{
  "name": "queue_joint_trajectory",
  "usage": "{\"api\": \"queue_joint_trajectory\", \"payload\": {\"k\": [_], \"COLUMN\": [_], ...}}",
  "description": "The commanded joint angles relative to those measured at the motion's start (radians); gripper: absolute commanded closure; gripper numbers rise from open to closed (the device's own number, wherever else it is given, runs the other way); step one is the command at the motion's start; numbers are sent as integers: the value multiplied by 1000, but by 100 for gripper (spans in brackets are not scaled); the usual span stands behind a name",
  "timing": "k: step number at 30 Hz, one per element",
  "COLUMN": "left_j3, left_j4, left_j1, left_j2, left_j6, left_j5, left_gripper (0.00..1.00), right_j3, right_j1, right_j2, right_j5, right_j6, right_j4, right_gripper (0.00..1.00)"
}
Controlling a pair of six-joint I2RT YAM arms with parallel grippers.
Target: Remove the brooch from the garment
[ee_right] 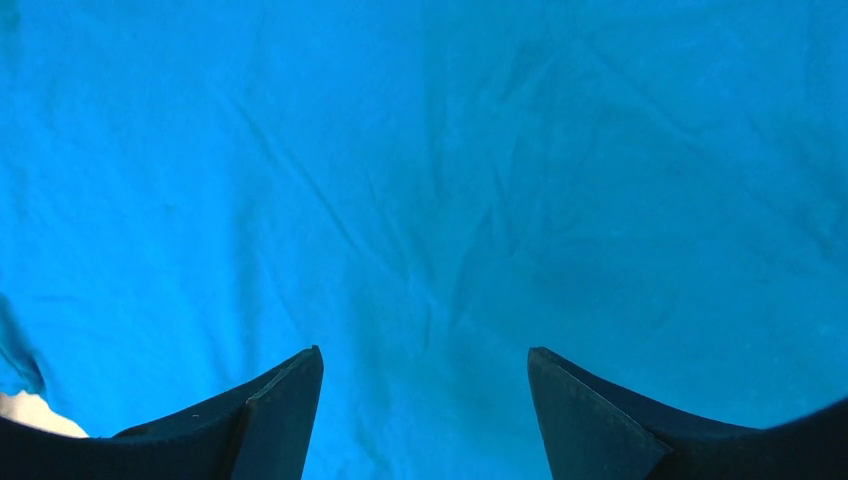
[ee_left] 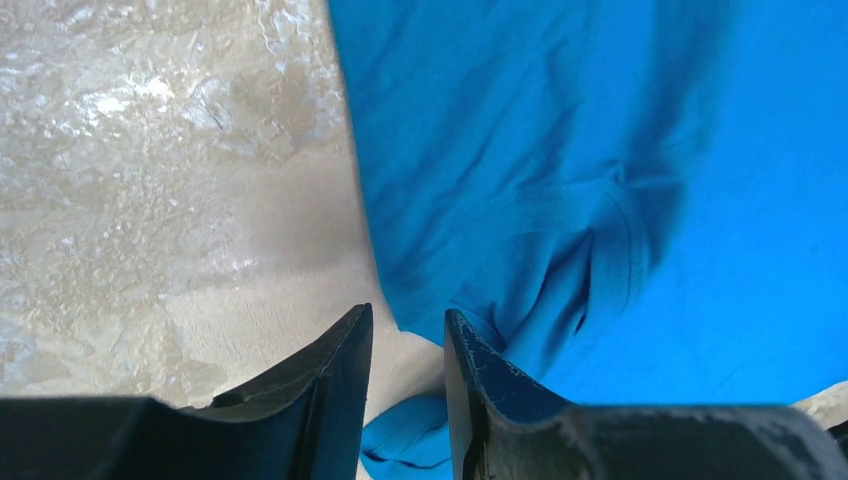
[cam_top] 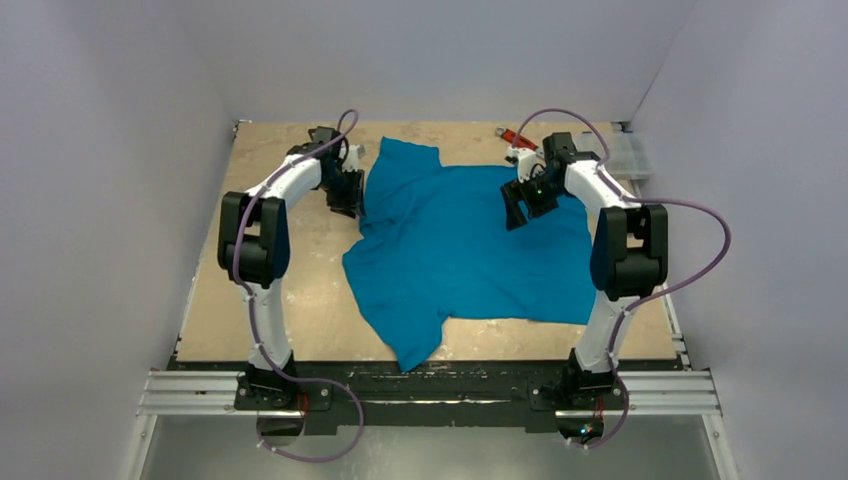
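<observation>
The teal-blue garment (cam_top: 460,240) lies spread and wrinkled across the middle of the table. The brooch shows in no view. My left gripper (cam_top: 347,200) is at the shirt's left edge. In the left wrist view it (ee_left: 408,325) is open by a narrow gap over bare table, with a folded hem of the shirt (ee_left: 600,150) just right of it and a bit of cloth below the gap. My right gripper (cam_top: 517,212) hovers over the shirt's upper right part. In the right wrist view it (ee_right: 425,355) is wide open and empty above flat cloth (ee_right: 420,150).
A red-handled wrench (cam_top: 515,137) lies at the back of the table behind the right gripper. A clear plastic box (cam_top: 630,155) sits at the back right corner. Bare tan tabletop (cam_top: 290,290) runs left of the shirt. Grey walls enclose the table.
</observation>
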Motion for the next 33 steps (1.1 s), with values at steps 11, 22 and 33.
{"api": "queue_joint_trajectory", "payload": {"k": [11, 22, 33], "left_j3": [36, 98, 161], "left_j4": [15, -56, -102], "left_j1": [5, -3, 3], "left_j2": [70, 54, 31], "left_j6": [-88, -74, 26], "left_j5": [58, -34, -263], "left_gripper": [66, 100, 100], "right_j3": [-20, -91, -122], "right_j1": [-33, -51, -75], "right_j2": [-60, -38, -17], "right_j5": [62, 193, 220], "right_j6": [-61, -117, -139], "right_j4": [-40, -38, -20], "right_gripper": [22, 24, 25]}}
